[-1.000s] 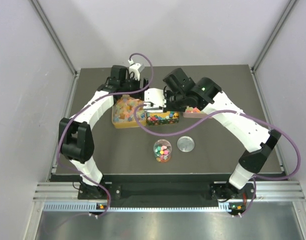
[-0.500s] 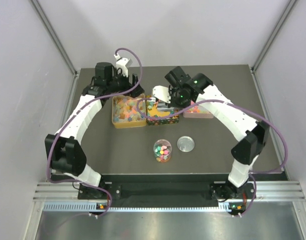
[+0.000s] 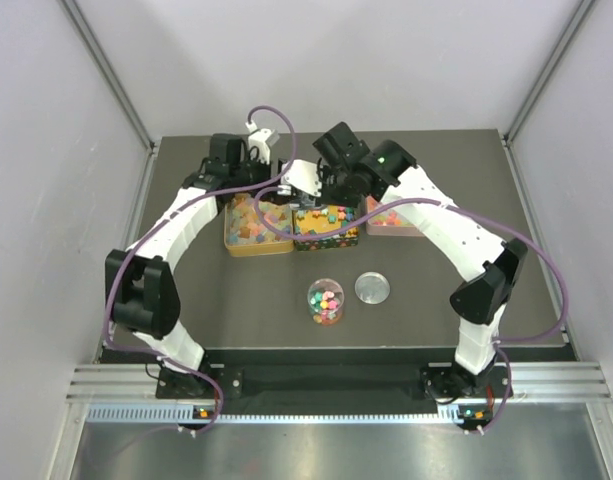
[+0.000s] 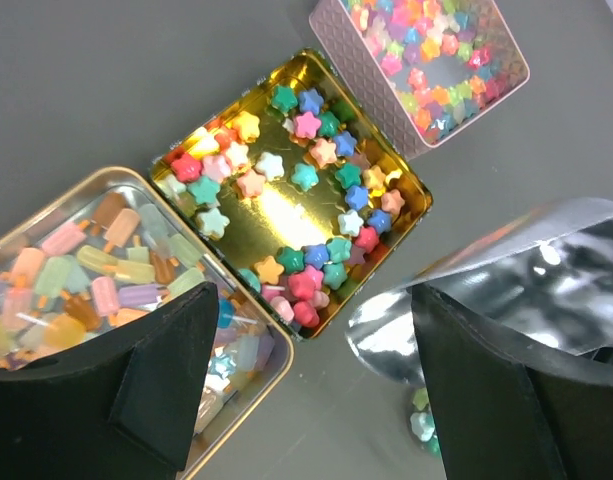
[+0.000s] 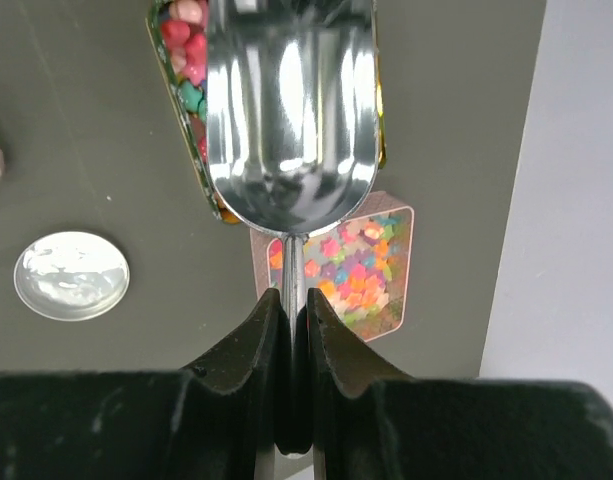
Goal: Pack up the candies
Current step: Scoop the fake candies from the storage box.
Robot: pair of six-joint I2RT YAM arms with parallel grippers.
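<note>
One empty scoop [image 5: 291, 110] is pinched in your right hand [image 5: 294, 330], candies [image 4: 306, 178] just beneath; dip in next. Your left hand [image 4: 306, 335] gapes, empty.

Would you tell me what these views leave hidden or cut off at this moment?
Right wrist view: the scoop covers most of the gold tin, hiding its candies.
Left wrist view: the left gripper's finger hides the silver tin's near corner.
Top view: pieces in the jar are too small to tell apart.
</note>
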